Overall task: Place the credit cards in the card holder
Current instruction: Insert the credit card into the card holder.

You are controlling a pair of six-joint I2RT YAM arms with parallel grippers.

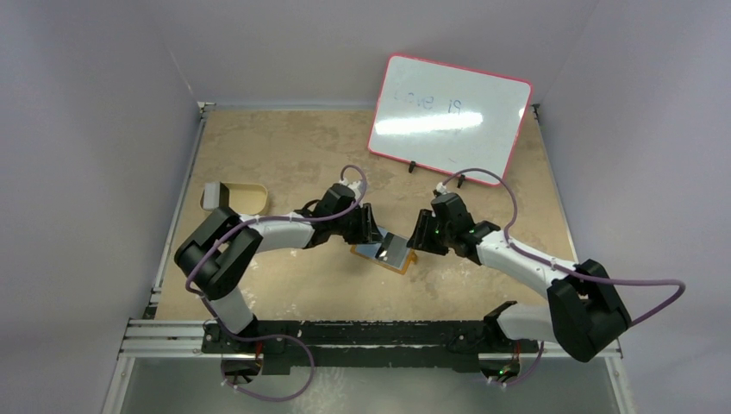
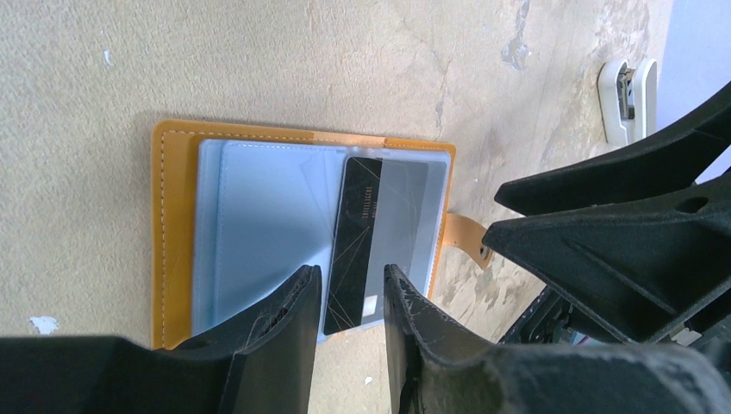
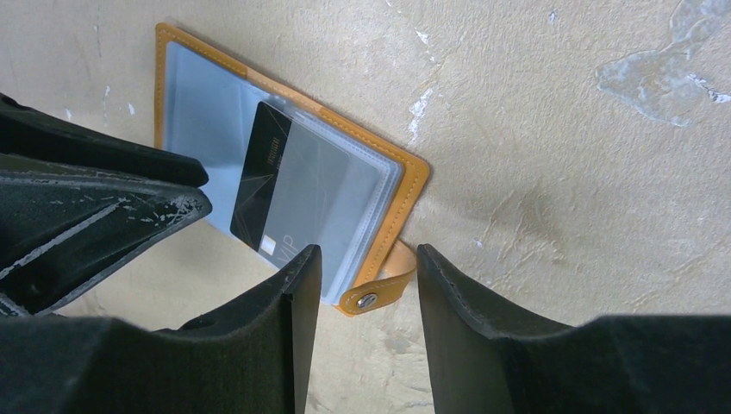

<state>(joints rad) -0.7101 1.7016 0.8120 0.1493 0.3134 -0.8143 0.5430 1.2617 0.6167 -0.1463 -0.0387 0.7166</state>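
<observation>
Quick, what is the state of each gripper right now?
Left gripper: open above the dark card, nothing held.
Right gripper: open above the wallet tab, nothing held.

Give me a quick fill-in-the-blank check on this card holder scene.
The orange leather folding card holder lies ___ on the beige table.
The thin rectangular card tucked partly into its clear plastic sleeve is ___.
The holder's orange snap tab lies between the fingers of the ___ end effector.
Missing words: open; black; right.

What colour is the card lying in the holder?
Black card, fine pale lines; left wrist view.
</observation>
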